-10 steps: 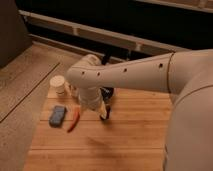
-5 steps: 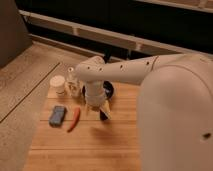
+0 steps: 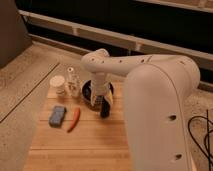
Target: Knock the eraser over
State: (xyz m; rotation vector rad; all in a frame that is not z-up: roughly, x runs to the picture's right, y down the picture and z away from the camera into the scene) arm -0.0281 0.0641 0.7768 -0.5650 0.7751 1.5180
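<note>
Filling the right half of the view, the robot's white arm (image 3: 155,95) curves over the wooden table (image 3: 85,145) and drops its wrist down in front of the dark bowl (image 3: 89,90). The gripper (image 3: 101,101) hangs at the bowl's near edge, right above the eraser (image 3: 104,109), the slim black block that appears to stand on end on the wood just in front of the bowl. Whether the gripper is touching the block yet cannot be made out.

Left of the bowl stand a clear bottle (image 3: 74,80) and a white cup (image 3: 58,85), close together. Nearer the camera lie the orange carrot-like piece (image 3: 74,119) and the flat blue-grey pad (image 3: 57,115), both well apart from the eraser.

Tipping the block well probably calls for a sideways push high on its body, not low, so it topples instead of sliding. Pushing toward the open wood on the near or right side looks safest; a push to the rear would drive it against the bowl, which could prop it up.
</note>
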